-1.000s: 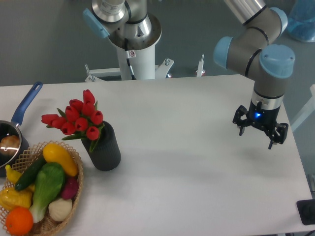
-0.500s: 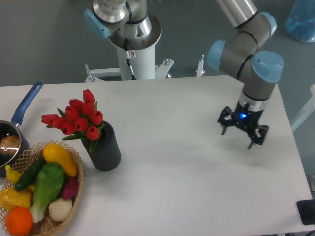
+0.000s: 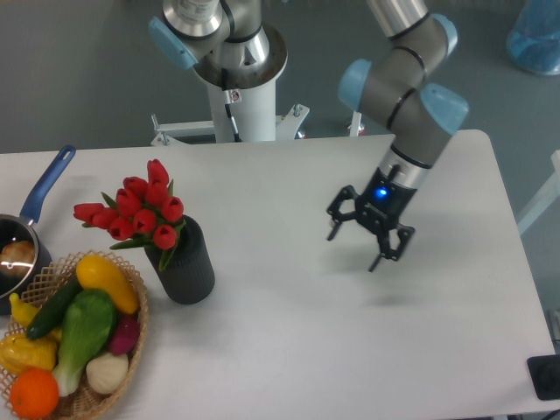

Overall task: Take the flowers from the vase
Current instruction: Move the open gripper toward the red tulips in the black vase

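Observation:
The flowers [image 3: 138, 211], red tulip buds with green leaves, stand in the black ribbed vase [image 3: 185, 262] at the left of the white table. They lean left out of its mouth. My gripper [image 3: 354, 249] hangs open above the table's middle right, well to the right of the vase, with nothing between its fingers.
A wicker basket [image 3: 133, 332] of toy vegetables and fruit sits at the front left, a small gap left of the vase. A blue-handled saucepan [image 3: 31, 219] lies at the left edge. The arm's white base column [image 3: 245, 96] stands behind the table.
The gripper has travelled left across the table toward the vase, still open and empty. The flowers and vase have not moved.

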Motion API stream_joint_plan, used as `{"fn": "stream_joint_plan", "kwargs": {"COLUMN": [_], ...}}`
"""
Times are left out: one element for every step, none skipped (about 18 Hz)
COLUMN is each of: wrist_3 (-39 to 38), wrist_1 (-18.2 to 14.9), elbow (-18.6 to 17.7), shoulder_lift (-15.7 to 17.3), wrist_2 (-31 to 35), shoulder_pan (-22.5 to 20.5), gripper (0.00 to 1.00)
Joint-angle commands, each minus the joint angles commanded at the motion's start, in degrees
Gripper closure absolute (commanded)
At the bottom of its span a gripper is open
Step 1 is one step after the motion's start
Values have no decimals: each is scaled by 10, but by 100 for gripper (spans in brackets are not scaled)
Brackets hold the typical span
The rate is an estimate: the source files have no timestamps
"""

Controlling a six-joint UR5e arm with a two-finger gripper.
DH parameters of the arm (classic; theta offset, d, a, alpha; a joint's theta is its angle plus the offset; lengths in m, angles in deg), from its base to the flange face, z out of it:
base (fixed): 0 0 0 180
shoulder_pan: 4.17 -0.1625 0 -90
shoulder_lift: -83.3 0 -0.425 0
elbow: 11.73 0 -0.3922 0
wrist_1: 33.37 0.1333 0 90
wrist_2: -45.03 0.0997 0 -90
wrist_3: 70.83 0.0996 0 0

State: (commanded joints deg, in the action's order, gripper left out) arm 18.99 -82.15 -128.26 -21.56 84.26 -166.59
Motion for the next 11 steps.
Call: {"fn": "stream_joint_plan", "kwargs": {"wrist_3": [0, 0, 0, 0, 0, 0, 1, -1, -3, -6, -12], "wrist_1": [-1, -1, -4, -4, -4, -4, -4, -4, -4, -4, -6], "elbow": [-15, -27, -36, -46, -51, -55, -58, -58, -59, -59, -63], "shoulder_lift": [10, 16, 19, 19, 19, 23, 27, 29, 35, 43, 53], "wrist_2": [-33, -58, -79, -100, -115, -120, -121, -122, -124, -133, -145], "shoulder_pan": [0, 2, 8, 14, 22, 32, 45, 57, 64, 73, 81], "gripper": [0, 0, 0, 0, 0, 0, 0, 0, 0, 0, 0]}}
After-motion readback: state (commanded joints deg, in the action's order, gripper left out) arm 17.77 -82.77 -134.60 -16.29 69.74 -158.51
